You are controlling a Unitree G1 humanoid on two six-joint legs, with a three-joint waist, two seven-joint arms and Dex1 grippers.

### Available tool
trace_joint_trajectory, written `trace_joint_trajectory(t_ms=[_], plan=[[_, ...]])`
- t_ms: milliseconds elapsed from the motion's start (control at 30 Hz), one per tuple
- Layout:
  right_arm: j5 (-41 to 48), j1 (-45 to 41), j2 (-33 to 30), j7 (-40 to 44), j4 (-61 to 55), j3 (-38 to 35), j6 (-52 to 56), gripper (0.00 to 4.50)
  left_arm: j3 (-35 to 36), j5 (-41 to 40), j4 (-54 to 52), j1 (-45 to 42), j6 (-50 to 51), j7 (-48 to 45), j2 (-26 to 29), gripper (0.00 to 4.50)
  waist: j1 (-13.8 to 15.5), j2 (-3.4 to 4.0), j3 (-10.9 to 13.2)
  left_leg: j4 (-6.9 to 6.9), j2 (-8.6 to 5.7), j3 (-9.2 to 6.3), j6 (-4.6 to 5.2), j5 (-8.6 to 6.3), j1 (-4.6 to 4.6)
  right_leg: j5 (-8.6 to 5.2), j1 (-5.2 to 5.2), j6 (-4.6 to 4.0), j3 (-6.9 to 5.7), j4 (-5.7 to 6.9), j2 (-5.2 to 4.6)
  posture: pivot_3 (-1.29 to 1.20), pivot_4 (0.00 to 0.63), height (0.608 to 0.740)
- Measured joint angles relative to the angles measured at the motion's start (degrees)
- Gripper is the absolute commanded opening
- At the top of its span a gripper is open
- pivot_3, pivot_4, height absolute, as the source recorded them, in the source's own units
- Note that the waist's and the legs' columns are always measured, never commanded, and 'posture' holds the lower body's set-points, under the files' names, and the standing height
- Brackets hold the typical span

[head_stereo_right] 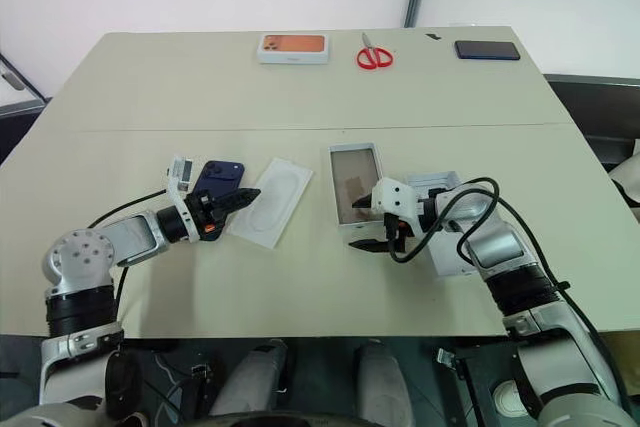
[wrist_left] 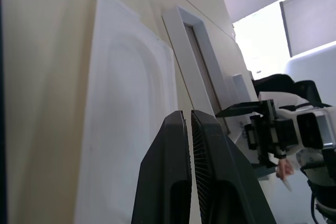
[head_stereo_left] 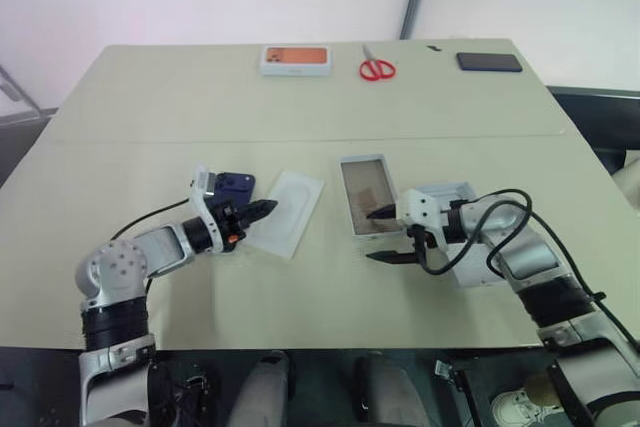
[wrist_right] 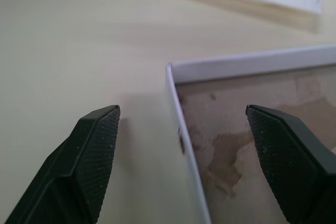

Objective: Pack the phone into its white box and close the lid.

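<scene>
Your table [head_stereo_left: 300,287] carries, near its front edge, these items. Left gripper [head_stereo_left: 262,210]: fingers almost together with a thin slit between them, nothing held, tips hovering over the near edge of the flat white insert sheet [head_stereo_left: 288,209]. The phone [head_stereo_left: 235,187]: dark navy, lying on the table just behind that gripper, to the left of the insert sheet, partly hidden by the wrist. The white box [head_stereo_left: 365,194]: open tray with a tan-brown inside, lying to the right of the insert sheet and apart from it. Right gripper [head_stereo_left: 384,236]: fingers spread wide, nothing held; in the right wrist view one finger [wrist_right: 86,156] stands outside the tray's near corner over bare table and the other over the tan inside, so the wall sits between them untouched. The lid [head_stereo_left: 455,192]: a white piece behind your right wrist, largely hidden by the arm. Along the far edge you have a white box with an orange picture [head_stereo_left: 296,59], red-handled scissors [head_stereo_left: 377,68] and a black phone [head_stereo_left: 489,62], all well apart from the working area.
</scene>
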Motion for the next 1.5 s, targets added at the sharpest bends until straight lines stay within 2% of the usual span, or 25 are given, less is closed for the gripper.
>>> trace_joint_trajectory(t_ms=[100,200,300,667,1000,1267,1367,1500], plan=[[0.66,-0.02,0.13,-0.21,-0.21,-0.59,0.21,3.97,0.07,1.30,0.41,-0.07,-3.52,-0.61,1.38,2.61,0.07,-0.01,0.00,0.00,-0.01,0.00,0.00,0.00,-0.01,0.00,0.00,0.00,0.01,-0.02,-0.03,0.00,0.150,0.740],[2.09,-0.04,0.24,-0.51,-0.82,-1.76,1.36,3.97,-0.94,4.19,2.29,-0.73,-7.00,-2.40,4.60,2.61,0.07,-0.01,0.00,-0.02,-0.02,0.02,0.00,0.00,-0.01,0.00,0.00,0.00,0.00,-0.02,-0.02,0.00,0.150,0.740],[2.56,-0.05,0.27,-0.87,-1.45,-2.30,1.90,3.97,-5.07,8.78,3.83,-0.73,-10.46,-4.98,7.08,2.61,0.06,0.00,0.00,-0.03,-0.03,0.03,0.00,0.00,-0.01,0.00,0.00,0.00,0.01,-0.03,-0.03,0.00,0.150,0.740],[2.52,-0.18,2.01,-2.42,-1.99,-2.67,1.90,3.97,-14.04,12.45,9.11,-5.04,-10.10,-10.05,6.02,2.61,-0.03,-0.01,0.00,-0.03,-0.05,0.02,0.00,0.00,-0.01,0.00,-0.02,0.00,0.00,-0.02,-0.01,0.00,0.150,0.740],[2.51,-0.06,1.98,-3.22,-2.64,-3.99,1.87,3.97,-15.51,14.52,10.76,-7.53,-7.67,-11.81,6.58,2.61,-0.12,-0.01,-0.01,-0.04,-0.10,0.00,0.00,0.00,0.01,0.00,-0.01,0.00,0.00,0.00,0.00,0.00,0.150,0.740],[2.49,-0.09,2.30,-3.42,-2.63,-3.99,1.43,3.97,-14.32,10.77,8.29,-6.42,-0.08,-12.33,5.12,2.61,-0.06,-0.01,-0.01,-0.03,-0.02,-0.05,0.00,0.00,0.00,0.00,-0.01,0.01,0.00,0.00,-0.01,0.00,0.150,0.740],[2.48,-0.09,2.36,-3.43,-2.63,-3.98,1.17,3.97,-13.35,11.05,8.23,-5.87,-0.60,-10.88,4.08,1.84,-0.01,-0.01,-0.01,-0.03,-0.02,-0.05,0.00,0.00,0.00,0.00,0.00,0.01,0.00,0.00,-0.01,0.00,0.150,0.740],[2.47,-0.09,2.35,-3.44,-2.62,-3.98,1.00,3.97,-12.90,11.64,8.40,-4.98,-2.12,-10.12,3.51,1.84,0.01,0.00,-0.02,-0.03,-0.03,-0.04,0.00,0.00,0.02,0.00,0.02,0.00,-0.01,0.00,-0.01,0.00,0.150,0.740]])
